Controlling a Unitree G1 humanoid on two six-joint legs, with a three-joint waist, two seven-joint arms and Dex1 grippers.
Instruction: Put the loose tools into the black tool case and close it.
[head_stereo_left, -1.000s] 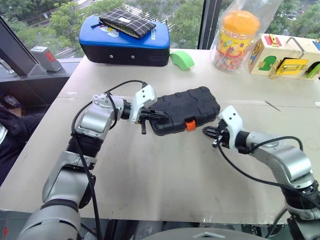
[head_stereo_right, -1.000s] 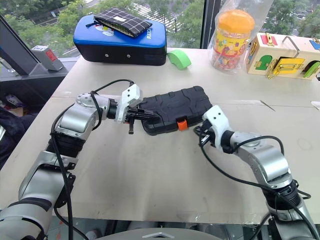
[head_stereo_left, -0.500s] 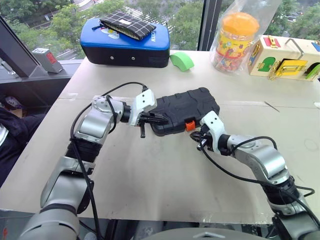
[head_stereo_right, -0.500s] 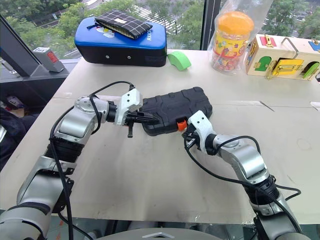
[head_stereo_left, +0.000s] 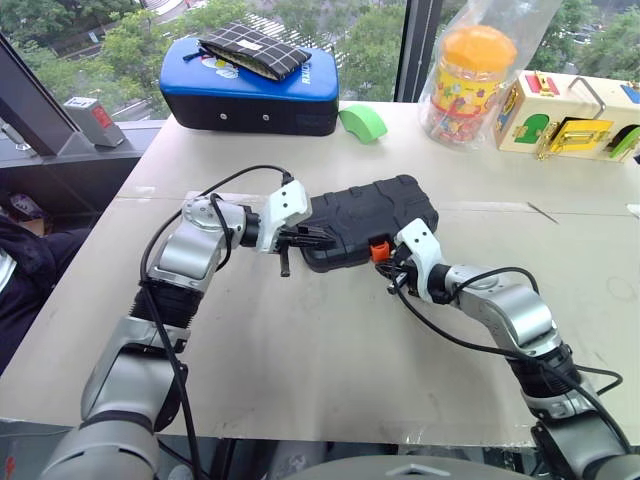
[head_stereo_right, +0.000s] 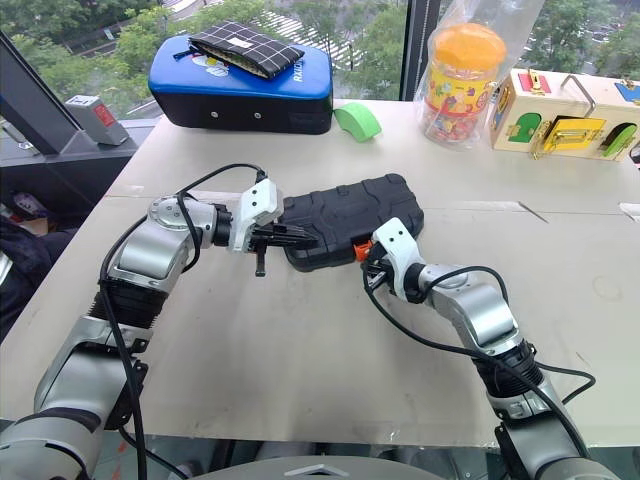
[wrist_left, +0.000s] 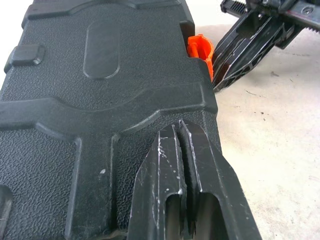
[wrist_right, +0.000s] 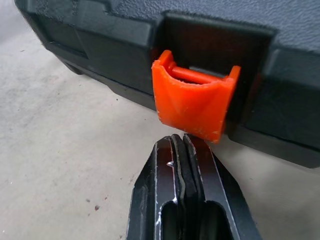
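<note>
Beside orange latch (wrist_right: 192, 102) – right pincer (wrist_right: 184, 150) closed; black tool case (head_stereo_left: 370, 215) lid down.

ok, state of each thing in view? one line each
black tool case: lid down, flat on the table
orange latch: flipped outward, apparently not snapped shut
left gripper: shut, resting on the case's end
right gripper: shut, tips just below the latch
blue-topped case: closed, checked pouch on top
</note>
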